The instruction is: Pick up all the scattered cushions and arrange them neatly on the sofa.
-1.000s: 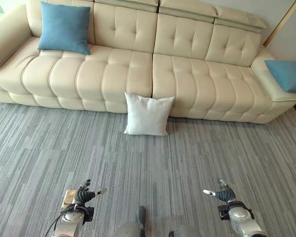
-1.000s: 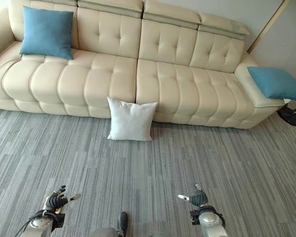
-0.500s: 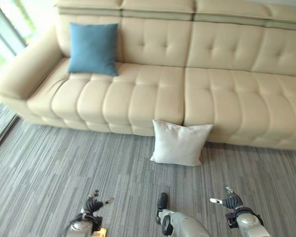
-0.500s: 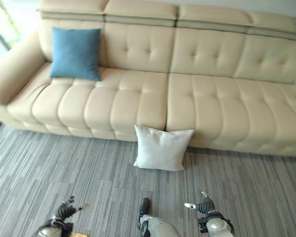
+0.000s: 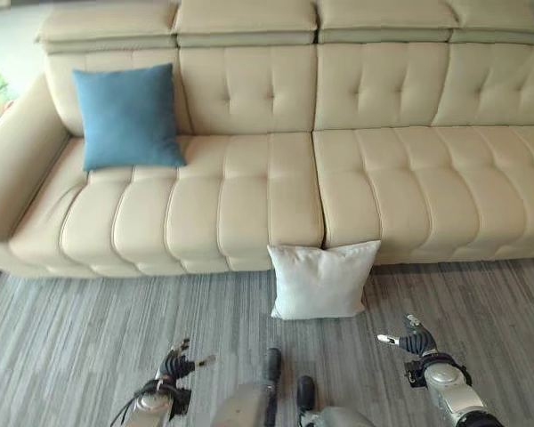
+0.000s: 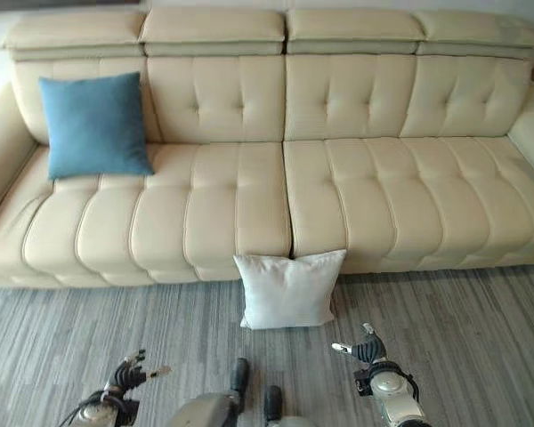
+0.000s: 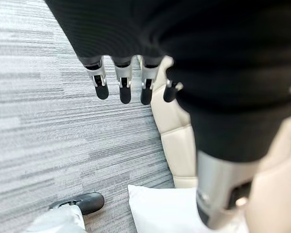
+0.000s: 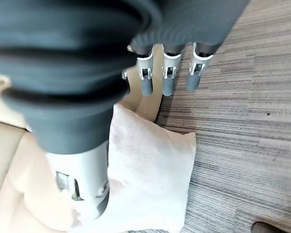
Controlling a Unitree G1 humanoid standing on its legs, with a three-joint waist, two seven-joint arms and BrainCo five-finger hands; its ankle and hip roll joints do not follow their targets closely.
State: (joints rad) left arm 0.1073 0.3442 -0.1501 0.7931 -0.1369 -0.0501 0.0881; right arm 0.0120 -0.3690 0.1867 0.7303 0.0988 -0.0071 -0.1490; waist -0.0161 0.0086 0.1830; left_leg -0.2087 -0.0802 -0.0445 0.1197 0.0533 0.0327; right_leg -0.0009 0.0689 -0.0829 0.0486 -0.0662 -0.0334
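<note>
Cushion recovery, approach stage. White cushion (image 5: 323, 279) stands on the grey carpet (image 5: 89, 329), leaning against the front of the beige sofa (image 5: 249, 205) just below the seam between two seat sections. Blue cushion (image 5: 127, 116) already rests upright against the backrest near the sofa's left arm. Left hand (image 5: 179, 364) and right hand (image 5: 413, 338) hover high above the carpet, well apart from each other and short of the white cushion; the fingers of both are straight and relaxed, the thumbs set apart, and neither holds anything. In the right wrist view the white cushion (image 8: 150, 170) lies just past the extended fingers (image 8: 168, 75); in the left wrist view its corner (image 7: 160, 208) shows near the sofa base.

Risks, as judged from this arrangement:
- The cushion is soft and only propped; a one-sided touch would probably tip it flat onto the carpet or slide it along the sofa front, and a flat cushion is harder to get the fingers under.
- Fingers closing on a corner alone may gather a fold of cover, so the cushion could sag and slip out during the lift.
- The left hand sits farther from the cushion than the right, so uneven arrival could push instead of clamp.
- A low lift could catch the cushion on the seat edge.
</note>
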